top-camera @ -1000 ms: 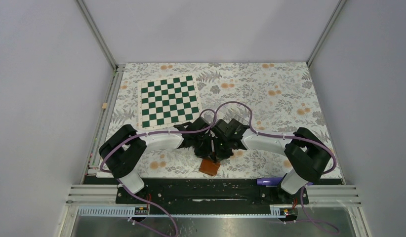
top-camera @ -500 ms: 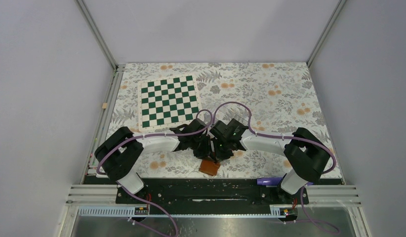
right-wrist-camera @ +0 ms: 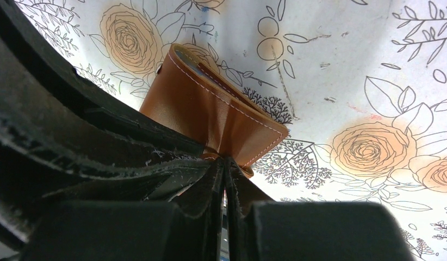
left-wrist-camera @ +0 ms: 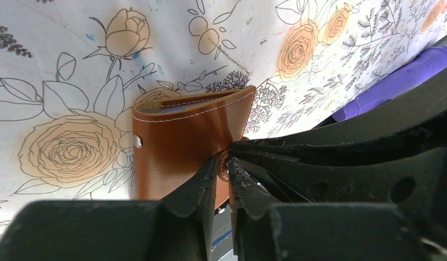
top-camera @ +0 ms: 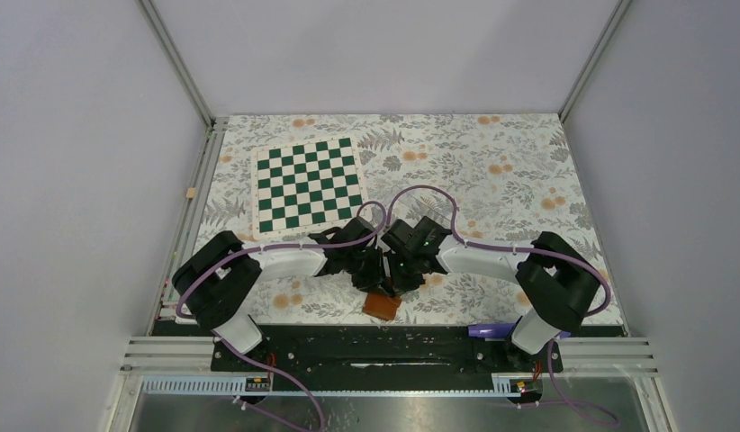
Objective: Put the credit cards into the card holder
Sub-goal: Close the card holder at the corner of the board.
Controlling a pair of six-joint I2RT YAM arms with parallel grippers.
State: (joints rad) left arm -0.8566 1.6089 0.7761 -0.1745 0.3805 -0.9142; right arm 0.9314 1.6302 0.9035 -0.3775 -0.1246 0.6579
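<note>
**Materials and shapes.** The card holder (top-camera: 383, 307) is smooth tan-brown leather with pale stitching along its edges. It is rectangular and folded over, with a small metal snap stud (left-wrist-camera: 137, 142) on one side. A pale blue sliver shows inside the fold. It lies on a matte tablecloth (top-camera: 492, 180) printed with orange roses and grey foliage, at 6 o'clock on the table, close to the near edge. A flat green-and-white chequered mat (top-camera: 308, 183) lies at 10 o'clock from the holder, well apart. A glossy purple cylindrical object (left-wrist-camera: 384, 89) lies at 4 o'clock from the holder, by the table's near rail.

**Count.** One card holder, one chequered mat, one purple object, two arms.

**Arm pose.** Both white forearms reach inward from the outer bases and meet near the middle of the table's near edge, wrists pitched down over the holder. A purple cable loops over each arm.

**Pincers.**
- The right gripper (right-wrist-camera: 225, 159) has its fingers pressed together on a corner of the leather, which puckers at the pinch point.
- The left gripper (left-wrist-camera: 225, 163) has its fingertips a narrow slit apart at the holder's edge. Brown leather shows in the slit, but it cannot be told whether they grip it.
</note>
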